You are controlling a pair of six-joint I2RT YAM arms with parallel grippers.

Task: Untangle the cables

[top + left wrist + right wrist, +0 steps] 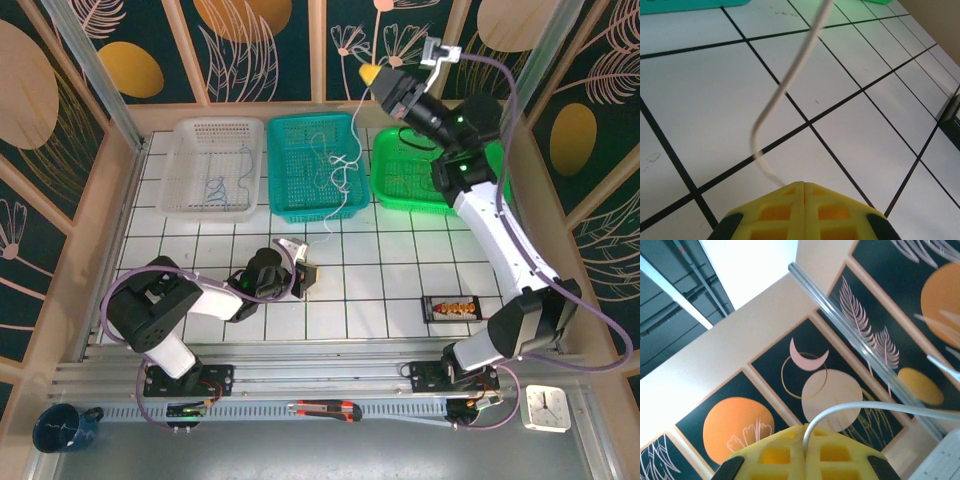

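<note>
Over the white tiled surface (pixel 380 270) we see the left claw (pixel 804 185) pinched shut on one end of the whitish cable (pixel 785 91), which climbs across the teal basket (pixel 300 212) to the raised right claw (pixel 372 76), likewise clamped on it.

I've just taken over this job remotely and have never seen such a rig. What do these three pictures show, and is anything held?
Two robot arms stand at the near edge of the table. The overhead picture looks down on them: the left gripper sits low over it, the right gripper is raised high. The other two pictures come from cameras on each wrist, yellow fingertips at the bottom. Each gripper is shut on a white cable, apparently one strand, draped through the teal basket. The white basket holds a bluish cable; a green basket sits beside.
</note>
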